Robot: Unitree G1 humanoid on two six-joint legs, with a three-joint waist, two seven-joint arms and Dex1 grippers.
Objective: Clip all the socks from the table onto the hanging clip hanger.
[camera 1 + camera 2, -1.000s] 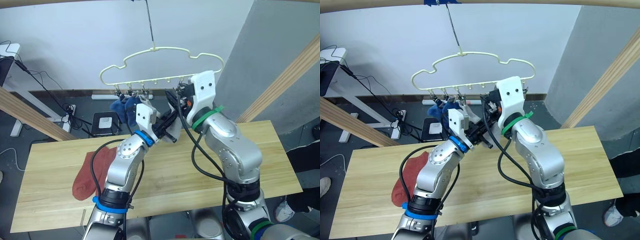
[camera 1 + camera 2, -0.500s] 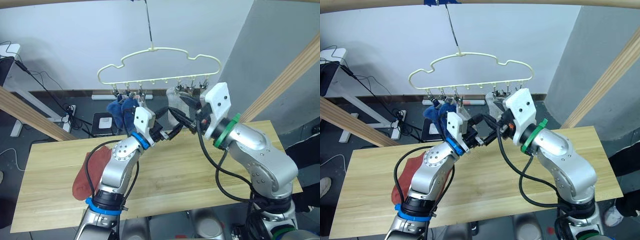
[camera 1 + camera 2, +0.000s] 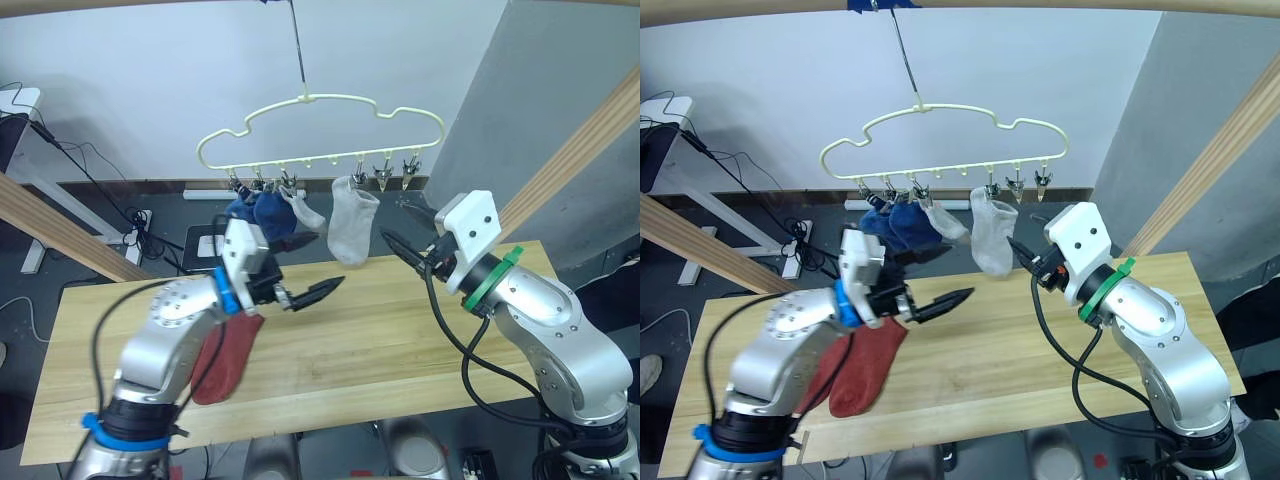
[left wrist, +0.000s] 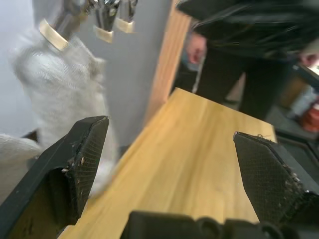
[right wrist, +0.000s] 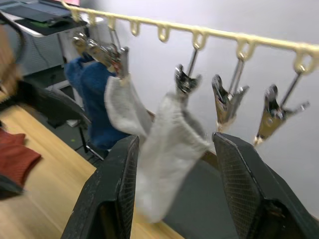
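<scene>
Socks still to hang, two red ones (image 3: 855, 370), lie on the worktop (image 3: 990, 370) at lower left of the head view, partly under the left arm. Above them the left gripper (image 3: 312, 293) hovers over the wood, fingers spread and empty. Right of centre, the right gripper (image 3: 398, 243) is also spread and empty, pointing toward the hanger (image 3: 320, 130). Farther back, at upper centre, four socks hang from its clips: two blue (image 3: 258, 215) at the left, then two grey (image 3: 350, 225). Two clips (image 5: 249, 109) at the right end are free. Judging by this, the grey pair is done; the next move calls for lowering a gripper to pinch one red sock off the worktop.
</scene>
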